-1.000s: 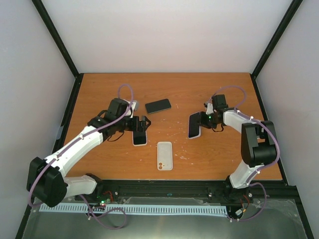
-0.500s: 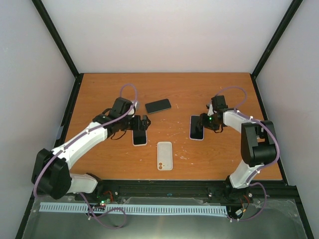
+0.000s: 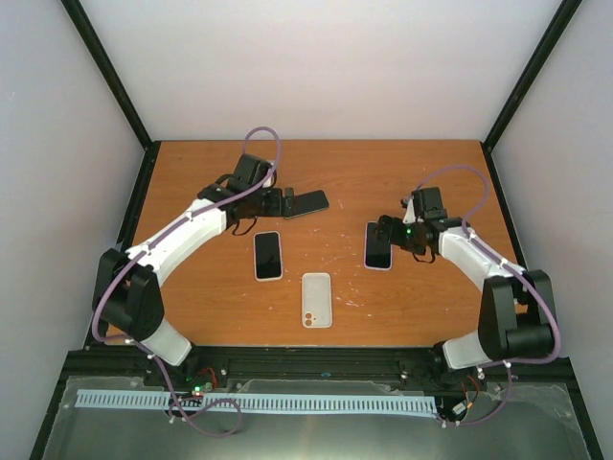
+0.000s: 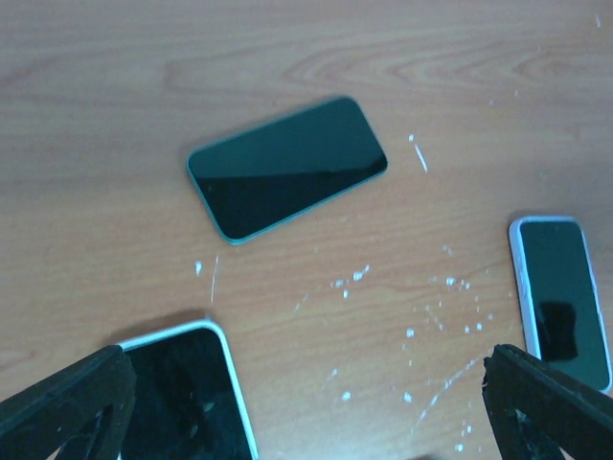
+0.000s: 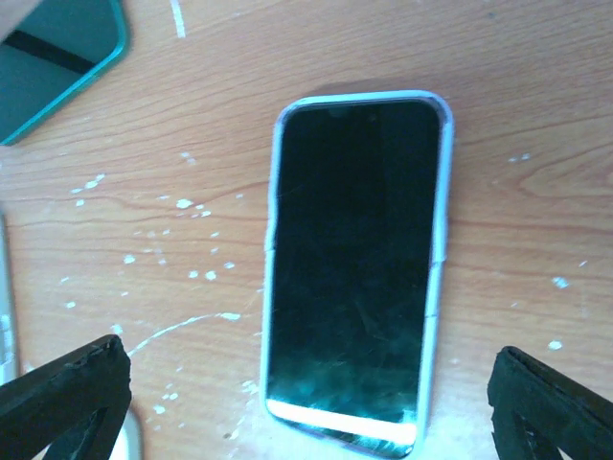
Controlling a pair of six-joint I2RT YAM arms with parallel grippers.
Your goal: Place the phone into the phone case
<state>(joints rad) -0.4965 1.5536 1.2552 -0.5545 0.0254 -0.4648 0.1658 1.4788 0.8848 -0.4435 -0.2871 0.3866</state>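
**Q:** Panel (a), right wrist view: how did your right gripper point(image 5: 306, 369) stand?
**A:** My jaws were spread wide and held nothing. The fingers point(image 5: 67, 402) sat either side of the phone point(image 5: 352, 264), clear of it. The phone lay flat and screen-up on the table point(image 5: 536, 144), with a pale case rim point(image 5: 439, 278) running round its edge.
**Q:** Panel (b), left wrist view?
**A:** My left gripper point(image 4: 306, 369) was also spread and empty over the wood, short of the teal phone point(image 4: 287, 166). A white-rimmed phone point(image 4: 192, 393) lay beside one finger.
**Q:** Panel (c), overhead?
**A:** A white slab with two camera rings point(image 3: 317, 299) lay back-up between the two rimmed phones, nearer my bases.
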